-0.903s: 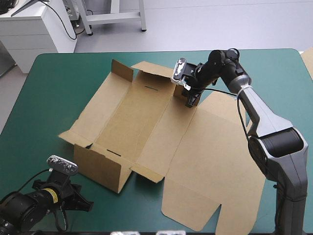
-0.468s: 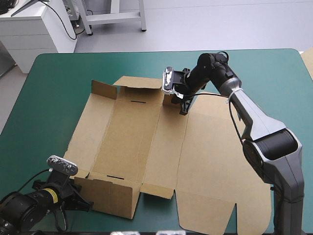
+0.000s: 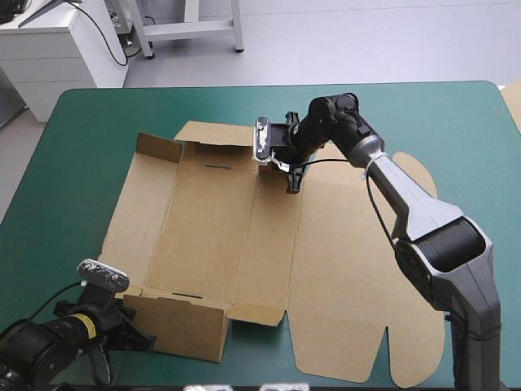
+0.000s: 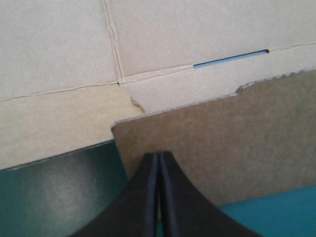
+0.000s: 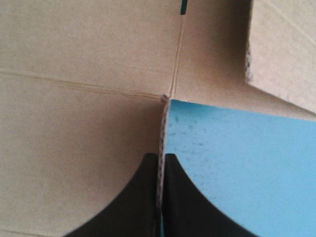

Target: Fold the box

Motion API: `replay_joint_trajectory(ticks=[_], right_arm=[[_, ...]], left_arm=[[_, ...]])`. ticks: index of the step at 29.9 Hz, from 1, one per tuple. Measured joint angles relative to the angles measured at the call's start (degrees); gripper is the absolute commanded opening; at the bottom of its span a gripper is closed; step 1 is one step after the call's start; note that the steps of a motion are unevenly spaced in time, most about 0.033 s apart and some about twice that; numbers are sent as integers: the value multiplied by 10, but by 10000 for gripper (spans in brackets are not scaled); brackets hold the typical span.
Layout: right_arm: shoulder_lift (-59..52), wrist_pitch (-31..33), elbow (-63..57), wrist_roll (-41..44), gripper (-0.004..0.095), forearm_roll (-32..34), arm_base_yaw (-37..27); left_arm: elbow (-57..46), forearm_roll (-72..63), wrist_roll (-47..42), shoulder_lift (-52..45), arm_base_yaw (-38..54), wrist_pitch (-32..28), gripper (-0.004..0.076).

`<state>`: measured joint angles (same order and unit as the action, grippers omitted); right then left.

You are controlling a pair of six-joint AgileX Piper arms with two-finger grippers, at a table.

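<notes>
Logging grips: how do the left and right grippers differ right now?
The right black finned gripper is shut on the brown cardboard box, board edge between its fingers; the left black finned gripper is shut on nothing. The right reaches the box's far edge; the left sits near the teal-green table's near edge, facing the raised near wall. Both are shut.

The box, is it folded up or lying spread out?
Mostly spread: the box lies flat, only its near wall and several far flaps stand up.

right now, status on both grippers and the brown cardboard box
Right black-finned gripper shut on brown board box far edge. Left black-finned gripper shut, empty, facing raised near wall. No obstruction seen.
</notes>
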<state>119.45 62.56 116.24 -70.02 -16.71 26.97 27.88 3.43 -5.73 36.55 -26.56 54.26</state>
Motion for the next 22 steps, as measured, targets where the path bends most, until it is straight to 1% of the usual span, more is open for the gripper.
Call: replay_joint_trajectory(ticks=[4,8,10,16,19,22], right_arm=[[1,4,0,12,-21,7,1],[1,8,0,14,-21,5,1],[1,9,0,14,-21,5,1],[1,9,0,14,-21,-3,1],[1,13,0,9,-21,-21,2],[1,15,0,0,-21,-35,3]], left_arm=[[20,-18,0,-8,0,1,-8],[63,-23,0,-28,0,9,-8],[89,-27,0,-36,0,26,-8],[146,-31,0,-40,0,105,-8],[151,-30,0,-40,0,120,-8],[151,-22,0,-40,0,121,-8]])
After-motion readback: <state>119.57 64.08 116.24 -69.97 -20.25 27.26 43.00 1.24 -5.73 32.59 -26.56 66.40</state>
